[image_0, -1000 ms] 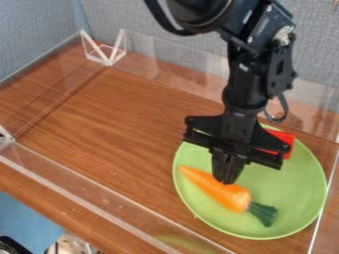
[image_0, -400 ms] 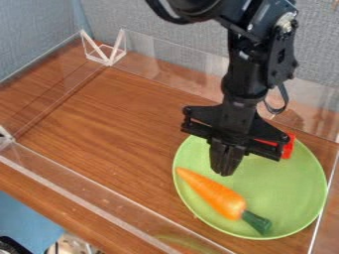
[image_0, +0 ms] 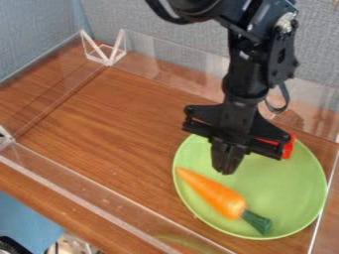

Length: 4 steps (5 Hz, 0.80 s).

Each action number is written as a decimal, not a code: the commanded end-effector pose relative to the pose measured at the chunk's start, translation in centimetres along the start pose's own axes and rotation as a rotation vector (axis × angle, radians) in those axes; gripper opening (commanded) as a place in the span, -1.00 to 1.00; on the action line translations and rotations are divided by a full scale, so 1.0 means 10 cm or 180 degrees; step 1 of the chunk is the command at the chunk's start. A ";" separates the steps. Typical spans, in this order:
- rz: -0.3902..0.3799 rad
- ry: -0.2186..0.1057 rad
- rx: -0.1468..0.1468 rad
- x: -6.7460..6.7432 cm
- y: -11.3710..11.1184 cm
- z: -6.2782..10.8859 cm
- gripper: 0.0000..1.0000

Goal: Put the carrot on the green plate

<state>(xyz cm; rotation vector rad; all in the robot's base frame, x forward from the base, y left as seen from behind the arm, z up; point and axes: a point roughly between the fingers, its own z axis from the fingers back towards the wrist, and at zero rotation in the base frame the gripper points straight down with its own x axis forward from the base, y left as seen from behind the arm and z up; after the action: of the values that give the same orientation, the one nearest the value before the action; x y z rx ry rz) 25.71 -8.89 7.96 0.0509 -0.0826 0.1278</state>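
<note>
The orange carrot (image_0: 212,192) lies flat on the green plate (image_0: 299,181), its dark green stem end (image_0: 261,224) pointing to the front right. My gripper (image_0: 228,167) points straight down over the plate's left half, just behind the carrot's thick middle. Its black fingers (image_0: 228,157) are shut together with nothing between them. Whether the tips touch the carrot I cannot tell.
A red block (image_0: 282,149) sits at the plate's far edge, partly hidden behind the gripper. A clear plastic corner brace (image_0: 102,47) is at the back left of the wooden table (image_0: 106,109). A clear wall (image_0: 79,198) runs along the front edge.
The carrot has slid a little toward the plate's front edge. The gripper stands slightly higher in the picture and is still shut.
</note>
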 end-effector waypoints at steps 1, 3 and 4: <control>-0.0005 -0.0190 -0.0099 0.04 -0.01 0.16 -1.00; -0.0024 -0.0205 -0.0099 0.04 0.01 0.13 -1.00; -0.0032 -0.0218 -0.0087 0.04 0.02 0.14 -1.00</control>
<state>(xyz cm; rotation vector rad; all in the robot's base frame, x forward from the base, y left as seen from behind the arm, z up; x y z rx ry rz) 25.66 -8.79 8.11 0.0458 -0.1069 0.1105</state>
